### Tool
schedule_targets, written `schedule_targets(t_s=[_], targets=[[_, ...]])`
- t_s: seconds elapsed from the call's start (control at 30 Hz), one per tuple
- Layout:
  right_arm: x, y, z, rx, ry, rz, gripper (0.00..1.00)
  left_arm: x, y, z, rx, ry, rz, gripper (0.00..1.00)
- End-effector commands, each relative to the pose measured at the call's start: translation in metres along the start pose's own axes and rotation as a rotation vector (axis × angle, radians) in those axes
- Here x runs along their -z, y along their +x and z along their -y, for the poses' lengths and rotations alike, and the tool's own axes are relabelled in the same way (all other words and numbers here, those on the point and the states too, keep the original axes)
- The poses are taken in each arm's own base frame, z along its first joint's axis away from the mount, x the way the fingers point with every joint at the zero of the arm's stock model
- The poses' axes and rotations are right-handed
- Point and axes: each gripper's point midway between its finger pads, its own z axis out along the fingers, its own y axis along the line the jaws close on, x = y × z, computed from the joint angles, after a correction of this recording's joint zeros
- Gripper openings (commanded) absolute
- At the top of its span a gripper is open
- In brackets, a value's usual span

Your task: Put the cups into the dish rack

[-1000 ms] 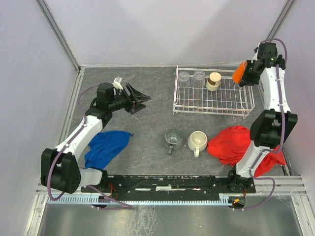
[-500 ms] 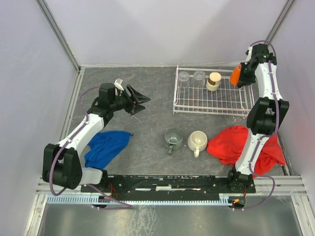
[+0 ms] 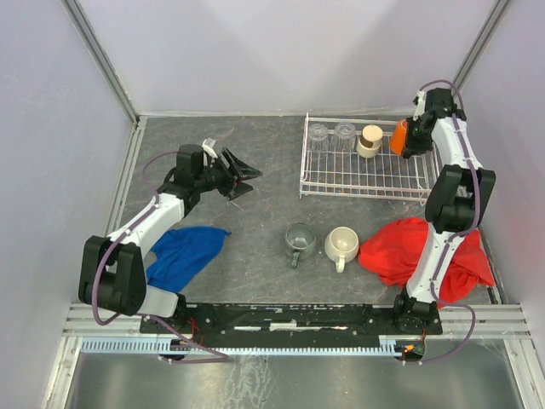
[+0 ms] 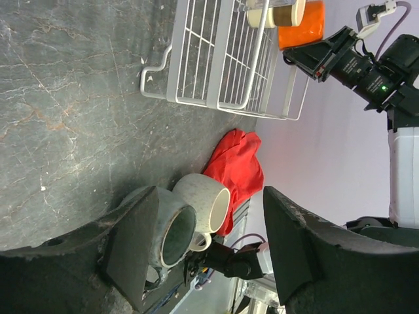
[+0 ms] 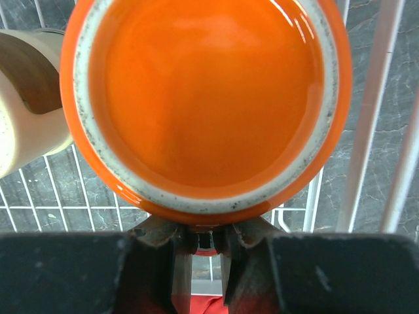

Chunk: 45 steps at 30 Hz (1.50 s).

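The right gripper [image 3: 409,137], jaws pinching the orange mug [image 3: 398,136], has swung inward. A second ago the mug was over the right end of the dish rack [image 3: 366,181]; now it hangs over the far right corner, just beside the tan cup [image 3: 370,140]. The left gripper [image 3: 247,180], jaws spread and empty, has barely shifted above the surface [image 3: 255,230]. The grey-green mug [image 3: 300,239] and cream-white mug [image 3: 341,244] sit unmoved.

The grey desk [image 3: 255,145] bears the white dish rack [image 3: 341,175]. Nearer than the rack stand a grey-green mug [image 3: 299,240] and a cream-white mug [image 3: 341,244], side by side. A red cloth [image 3: 400,249] lies by its near right corner, a blue cloth [image 3: 183,256] well left.
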Motion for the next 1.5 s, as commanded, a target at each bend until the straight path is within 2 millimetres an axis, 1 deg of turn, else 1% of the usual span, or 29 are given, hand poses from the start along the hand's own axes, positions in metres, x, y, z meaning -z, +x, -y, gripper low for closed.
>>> schedule_targets(t_s=[0.0,0.37,0.47,0.67,0.83,0.87,0.9,0.93,0.97,1.0,1.03,1.17,1.27,1.33,1.47], targets=[[0.014,-0.042,-0.004,0.051,-0.002,0.181,0.01,-0.004,-0.008,0.004,-0.043,0.04,0.028,0.71],[-0.009,-0.042,-0.009,0.1,0.037,0.218,0.01,-0.008,-0.007,-0.002,-0.044,0.032,0.022,0.71],[-0.018,-0.038,-0.011,0.104,0.034,0.198,0.01,-0.008,-0.006,-0.005,-0.039,0.026,0.022,0.71],[-0.029,-0.031,-0.014,0.117,0.044,0.177,0.01,-0.006,-0.005,-0.006,-0.037,0.024,0.024,0.7],[-0.034,-0.024,-0.014,0.127,0.079,0.161,0.01,-0.005,-0.004,-0.005,-0.035,0.023,0.028,0.7],[-0.034,-0.022,-0.012,0.129,0.092,0.158,0.02,-0.004,-0.004,-0.005,-0.035,0.022,0.029,0.7],[-0.035,-0.021,-0.012,0.133,0.102,0.155,0.08,-0.004,-0.004,-0.006,-0.035,0.02,0.029,0.7],[-0.035,-0.02,-0.01,0.133,0.114,0.151,0.17,-0.003,-0.003,-0.006,-0.037,0.019,0.028,0.7],[-0.035,-0.019,-0.009,0.132,0.124,0.15,0.23,-0.003,-0.003,-0.005,-0.039,0.018,0.026,0.7],[-0.035,-0.02,-0.009,0.13,0.126,0.151,0.27,-0.002,-0.003,-0.005,-0.039,0.016,0.028,0.7],[-0.035,-0.019,-0.008,0.125,0.131,0.149,0.36,-0.001,-0.002,-0.006,-0.04,0.014,0.027,0.7],[-0.032,-0.02,-0.008,0.119,0.135,0.151,0.53,0.002,-0.001,-0.006,-0.047,0.002,0.027,0.7],[-0.028,-0.021,-0.009,0.112,0.135,0.156,0.6,0.007,0.001,-0.008,-0.059,-0.016,0.026,0.7],[-0.022,-0.022,-0.01,0.106,0.131,0.163,0.62,0.011,0.005,-0.012,-0.067,-0.037,0.028,0.71],[-0.004,-0.027,-0.01,0.099,0.135,0.193,0.66,0.026,0.015,-0.025,-0.108,-0.119,0.027,0.71]])
